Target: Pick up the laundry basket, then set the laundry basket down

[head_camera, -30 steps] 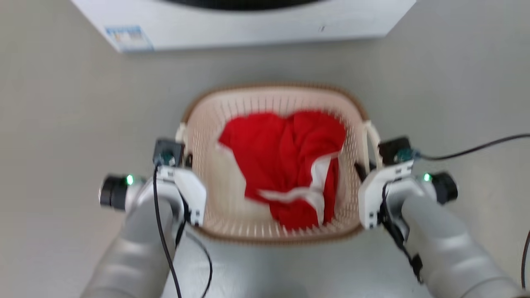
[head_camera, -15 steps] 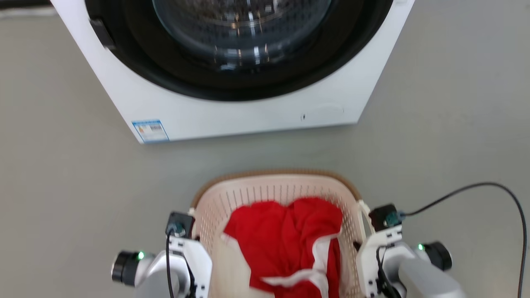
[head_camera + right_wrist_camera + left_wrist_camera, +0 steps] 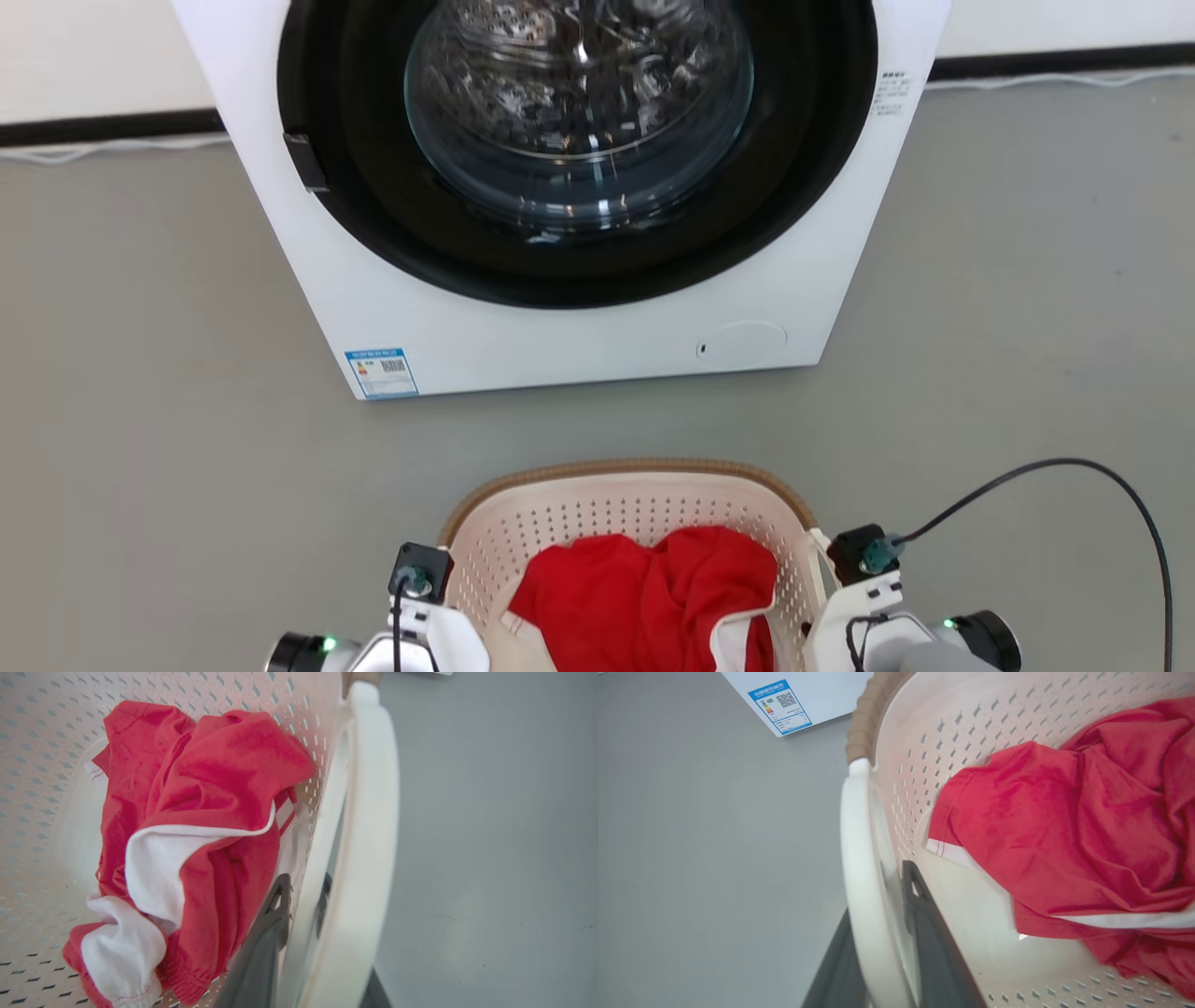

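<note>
Laundry basket [image 3: 625, 469]: cream, perforated and brown-rimmed, holding a crumpled red and white garment [image 3: 644, 597]. The left claw [image 3: 878, 891] is clamped on its left loop handle [image 3: 857, 858], one dark finger on each side. The right claw [image 3: 303, 886] grips the right loop handle [image 3: 369, 812] likewise. The laundry basket is over the grey floor [image 3: 140, 420], facing the washing machine [image 3: 579, 336] at the floor's far edge; whether it touches the floor cannot be told.

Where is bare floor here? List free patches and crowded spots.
Free: floor strip between washing machine and laundry basket; wide floor left of both; floor right of the machine. Crowded: right of the basket, where a black cable loops; inside it, a red garment.
</note>
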{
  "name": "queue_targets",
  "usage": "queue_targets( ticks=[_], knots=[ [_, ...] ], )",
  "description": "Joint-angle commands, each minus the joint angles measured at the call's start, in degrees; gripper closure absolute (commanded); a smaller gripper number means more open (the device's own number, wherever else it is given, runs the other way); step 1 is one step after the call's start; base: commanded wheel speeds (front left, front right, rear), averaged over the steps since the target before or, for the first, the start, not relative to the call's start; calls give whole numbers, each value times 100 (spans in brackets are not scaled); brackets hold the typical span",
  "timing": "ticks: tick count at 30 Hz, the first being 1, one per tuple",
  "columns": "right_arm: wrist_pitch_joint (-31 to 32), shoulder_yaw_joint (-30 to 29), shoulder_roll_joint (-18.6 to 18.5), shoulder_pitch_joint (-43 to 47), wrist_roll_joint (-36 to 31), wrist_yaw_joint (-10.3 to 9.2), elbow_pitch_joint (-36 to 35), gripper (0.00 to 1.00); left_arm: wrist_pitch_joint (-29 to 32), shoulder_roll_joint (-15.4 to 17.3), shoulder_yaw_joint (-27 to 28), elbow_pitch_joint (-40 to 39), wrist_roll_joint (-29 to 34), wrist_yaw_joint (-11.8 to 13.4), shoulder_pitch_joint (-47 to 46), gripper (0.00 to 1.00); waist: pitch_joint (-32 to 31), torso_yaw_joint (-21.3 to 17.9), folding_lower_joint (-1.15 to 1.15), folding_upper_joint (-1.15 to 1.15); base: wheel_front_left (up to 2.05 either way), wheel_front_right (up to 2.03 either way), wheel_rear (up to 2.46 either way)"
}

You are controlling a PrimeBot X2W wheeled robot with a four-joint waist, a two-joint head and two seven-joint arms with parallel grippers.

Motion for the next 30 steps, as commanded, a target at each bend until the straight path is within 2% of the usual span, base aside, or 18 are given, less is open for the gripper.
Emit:
queue_targets(
  ticks=[1,30],
  knots=[
    [8,157,124,56,15,101,-186,100,-79,43,33,-148,-45,47,-21,100,-74,11,0,0,0,0,0],
    [46,680,124,61,569,101,-193,100,-133,43,-744,127,-1119,82,3,100,-616,-8,0,0,0,0,0]
  ],
)
